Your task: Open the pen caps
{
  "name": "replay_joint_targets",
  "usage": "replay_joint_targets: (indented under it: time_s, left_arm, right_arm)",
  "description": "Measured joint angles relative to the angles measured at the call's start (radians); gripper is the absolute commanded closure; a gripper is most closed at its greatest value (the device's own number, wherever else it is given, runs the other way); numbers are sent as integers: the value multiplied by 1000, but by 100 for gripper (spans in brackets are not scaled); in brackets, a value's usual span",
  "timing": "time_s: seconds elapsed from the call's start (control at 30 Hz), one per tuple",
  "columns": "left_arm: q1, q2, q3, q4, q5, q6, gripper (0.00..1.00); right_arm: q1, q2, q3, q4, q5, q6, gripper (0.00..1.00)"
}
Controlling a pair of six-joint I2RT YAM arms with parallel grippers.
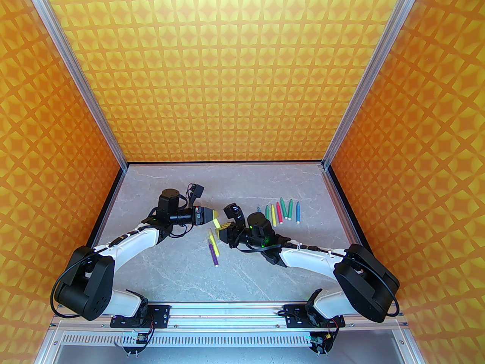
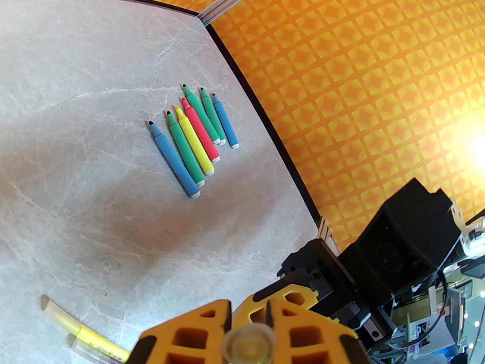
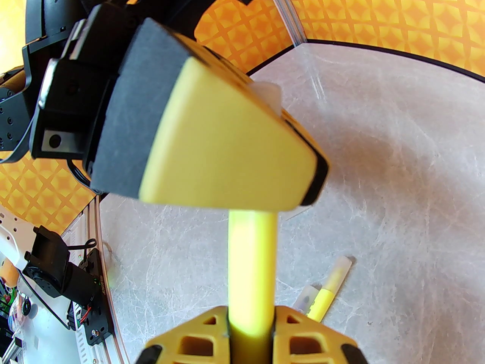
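— Orange patterned walls [image 1: 242,70] close in a grey marbled table [image 1: 182,279]. What stands on it?

— Two arms, bolted at the near edge. The left arm [image 1: 129,241] and the right arm [image 1: 314,258] both bend inward, and they meet close to the middle of the table.

— And their fingers?

— The left fingers [image 1: 214,214] are clenched on a clear cap [image 2: 248,343], whose round end pokes out between them. The right fingers [image 1: 224,229] are clamped around the barrel of a yellow pen [image 3: 252,264]. That barrel runs straight from them up to the left fingers, above the table.

— Is that cap off yet?

— I cannot tell, because a left finger hides the join.

— Where are the other pens?

— A row of seven uncapped pens [image 2: 201,135] lies far right on the table, just beyond the right wrist. They lie side by side with their tips pointing far: blue, green, yellow, red, green, green, blue. Two capped pens [image 1: 213,248], one yellow and one purple, lie close together just near of the meeting fingers. Each has a clear cap over its tip.
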Motion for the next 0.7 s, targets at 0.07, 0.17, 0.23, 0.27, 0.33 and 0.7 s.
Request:
replay_joint_targets:
  time_s: [0.07, 0.17, 0.23, 0.27, 0.33, 0.7]
  left_arm:
    - [27, 0, 15, 45, -32, -12, 100]
    - [54, 0, 31, 100, -73, -33, 100]
    - [57, 0, 32, 119, -89, -44, 100]
    - [57, 0, 32, 124, -95, -47, 100]
    - [57, 0, 34, 123, -100, -47, 100]
    - [57, 0, 166, -277, -216, 168, 100]
  right_arm:
    - [0, 1, -41, -43, -5, 0, 100]
    - [0, 8, -88, -101, -6, 6, 100]
    - [0, 8, -101, -114, -7, 10, 100]
    - [0, 8, -105, -113, -8, 14, 100]
    - [0, 7, -107, -114, -8, 22, 100]
    - [0, -40, -37, -294, 219, 25, 100]
